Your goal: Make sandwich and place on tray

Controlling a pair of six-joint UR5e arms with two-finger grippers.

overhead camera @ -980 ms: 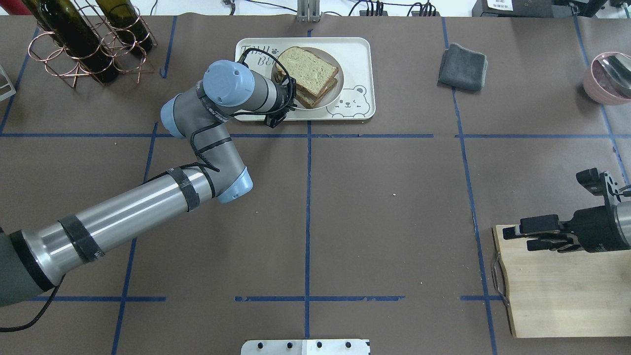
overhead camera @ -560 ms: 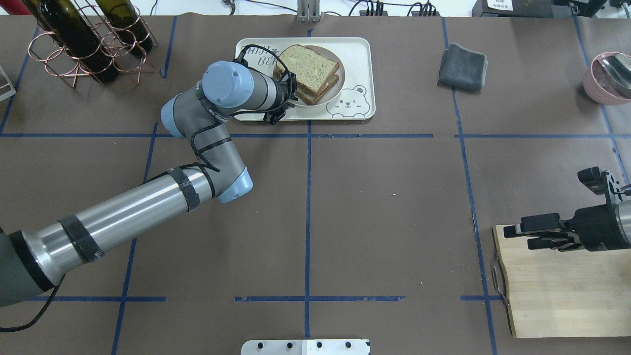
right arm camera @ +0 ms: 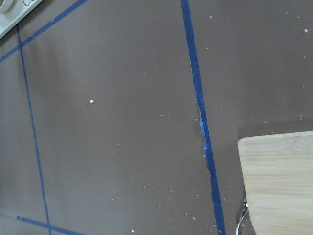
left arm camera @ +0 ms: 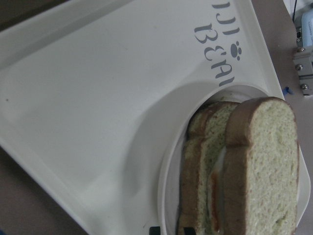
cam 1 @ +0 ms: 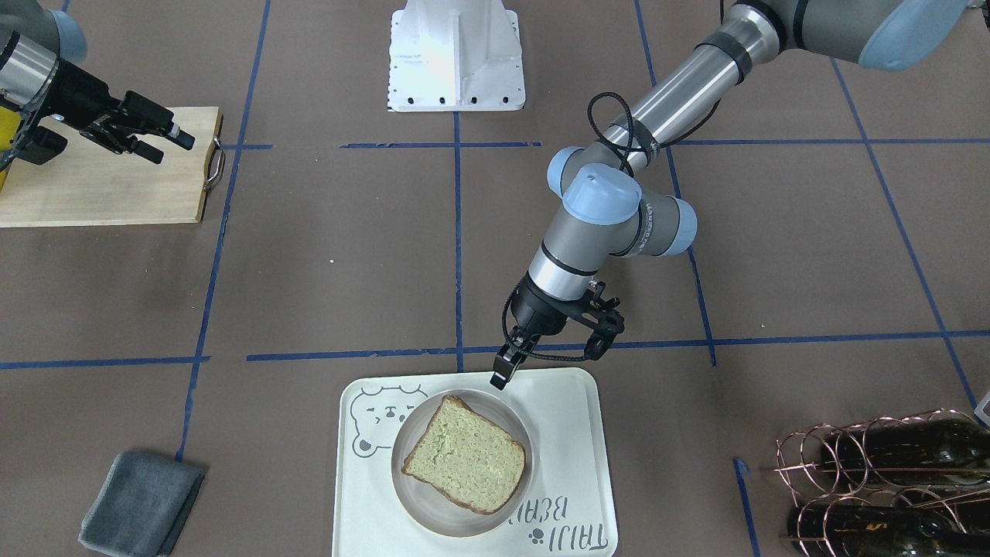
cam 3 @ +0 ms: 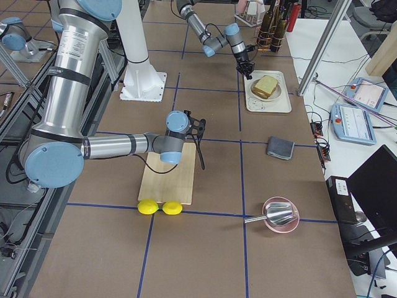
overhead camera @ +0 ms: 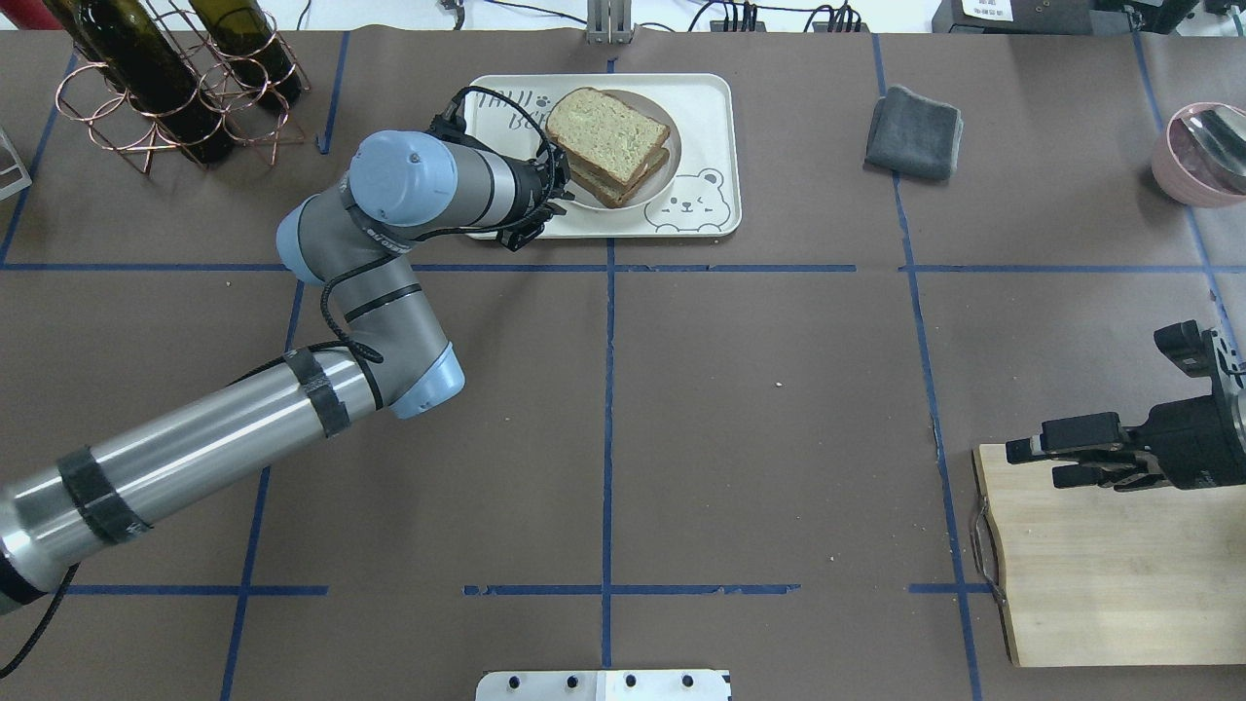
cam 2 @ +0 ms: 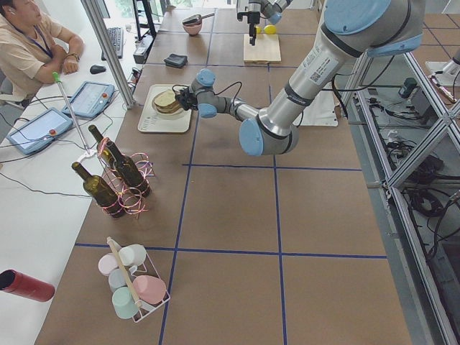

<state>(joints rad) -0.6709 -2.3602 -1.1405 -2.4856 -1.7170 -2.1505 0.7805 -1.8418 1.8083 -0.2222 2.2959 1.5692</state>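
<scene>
The sandwich [overhead camera: 605,134], two greenish-tan bread slices with the white-and-orange egg between them, lies on a small round white plate [cam 1: 464,526] on the cream bear tray [overhead camera: 701,107]. It also shows in the front view [cam 1: 464,456] and the left wrist view [left arm camera: 244,171]. My left gripper [cam 1: 501,377] hovers at the tray's edge nearest the robot, just clear of the plate, open a little and empty. My right gripper [overhead camera: 1034,462] is open and empty over the left end of the wooden cutting board [overhead camera: 1100,584].
A grey folded cloth [overhead camera: 913,131] lies right of the tray. A copper wine rack with bottles [overhead camera: 165,78] stands at the back left. A pink bowl with a spoon [overhead camera: 1202,151] sits at the far right. Two lemons [cam 3: 160,207] lie beside the board.
My left arm has risen slightly, still close to the plate and sandwich, which stay on the tray. My right gripper has drifted slightly right.
</scene>
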